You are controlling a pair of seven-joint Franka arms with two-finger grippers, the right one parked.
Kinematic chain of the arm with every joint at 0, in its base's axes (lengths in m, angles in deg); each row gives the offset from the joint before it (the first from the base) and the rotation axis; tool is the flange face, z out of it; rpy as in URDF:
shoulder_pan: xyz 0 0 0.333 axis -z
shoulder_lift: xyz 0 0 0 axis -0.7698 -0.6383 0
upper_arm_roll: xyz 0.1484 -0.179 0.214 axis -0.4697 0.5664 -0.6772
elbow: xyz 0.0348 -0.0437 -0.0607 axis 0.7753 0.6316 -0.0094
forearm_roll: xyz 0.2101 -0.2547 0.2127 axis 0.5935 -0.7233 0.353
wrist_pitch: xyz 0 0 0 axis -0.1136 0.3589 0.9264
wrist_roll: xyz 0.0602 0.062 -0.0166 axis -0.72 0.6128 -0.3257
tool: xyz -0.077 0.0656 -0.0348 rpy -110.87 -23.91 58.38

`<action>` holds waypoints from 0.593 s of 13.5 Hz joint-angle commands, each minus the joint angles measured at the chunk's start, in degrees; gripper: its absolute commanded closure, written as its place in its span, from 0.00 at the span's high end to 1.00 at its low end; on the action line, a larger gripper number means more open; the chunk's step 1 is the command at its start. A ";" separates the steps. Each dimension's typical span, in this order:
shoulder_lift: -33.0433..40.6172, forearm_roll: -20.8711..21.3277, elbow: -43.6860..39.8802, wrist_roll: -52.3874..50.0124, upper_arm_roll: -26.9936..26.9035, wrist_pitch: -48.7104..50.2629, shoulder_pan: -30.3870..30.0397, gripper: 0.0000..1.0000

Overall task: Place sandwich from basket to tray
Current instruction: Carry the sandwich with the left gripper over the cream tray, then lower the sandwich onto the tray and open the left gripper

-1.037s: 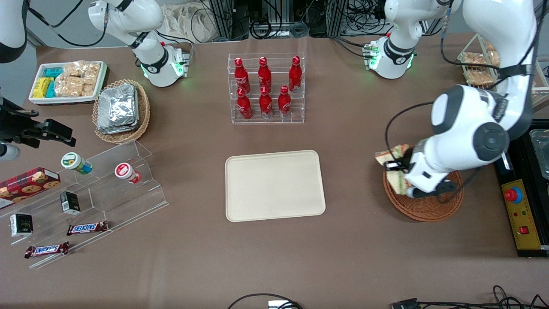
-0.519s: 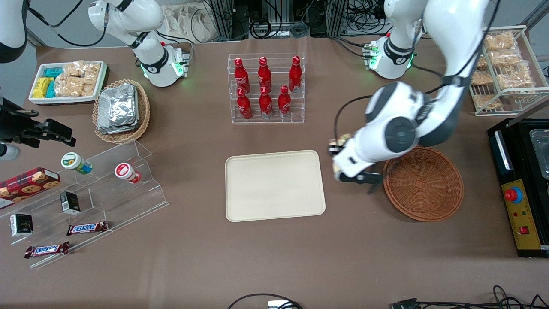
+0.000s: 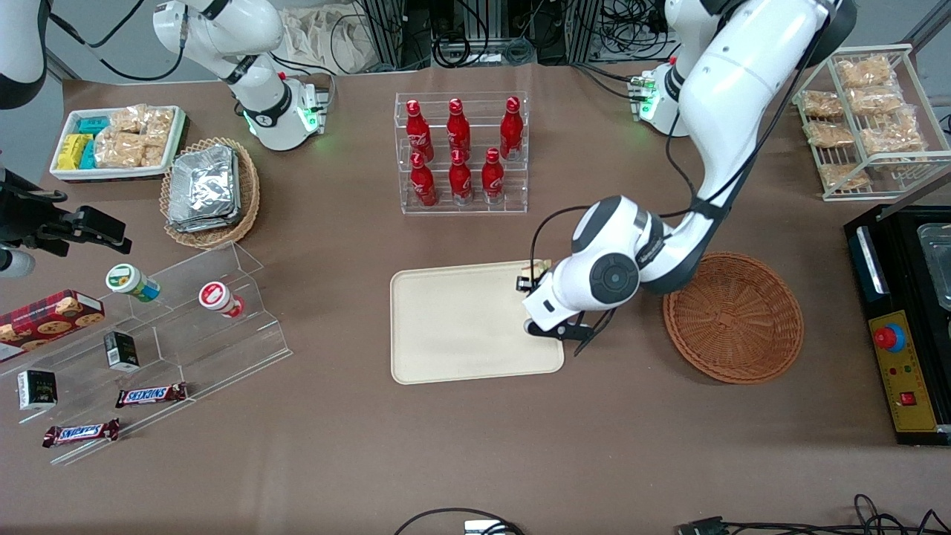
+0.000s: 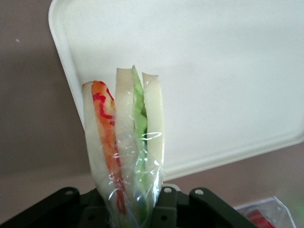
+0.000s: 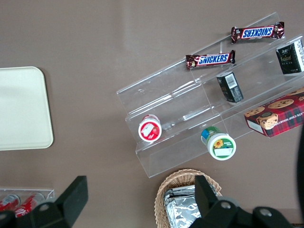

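The sandwich, a wedge of white bread with red, orange and green layers wrapped in clear film, stands between the fingers of the left arm's gripper, which is shut on it. In the front view the gripper hangs over the edge of the cream tray that faces the working arm's end. The wrist hides most of the sandwich there. The tray lies bare beneath the sandwich. The round brown wicker basket sits beside the tray with nothing in it.
An acrylic rack of red bottles stands farther from the camera than the tray. A wire rack of bagged snacks and a black box with a red button are at the working arm's end. A stepped acrylic shelf lies toward the parked arm's end.
The gripper has carried the sandwich out of the basket, across the bare table and over the tray's edge. The basket is left with nothing in it.
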 commanded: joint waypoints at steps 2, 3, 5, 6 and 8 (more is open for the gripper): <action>-3.86 3.31 -3.73 -0.40 -0.50 0.34 1.78 0.19; -4.64 3.31 -3.90 -0.32 -0.59 0.00 1.69 0.20; -5.87 3.48 -3.82 -0.05 -0.68 -2.63 1.69 0.20; -6.40 4.35 -3.81 -0.05 -0.86 -2.99 1.69 0.20; -7.37 6.55 -3.81 -0.40 -1.30 -3.00 1.69 0.20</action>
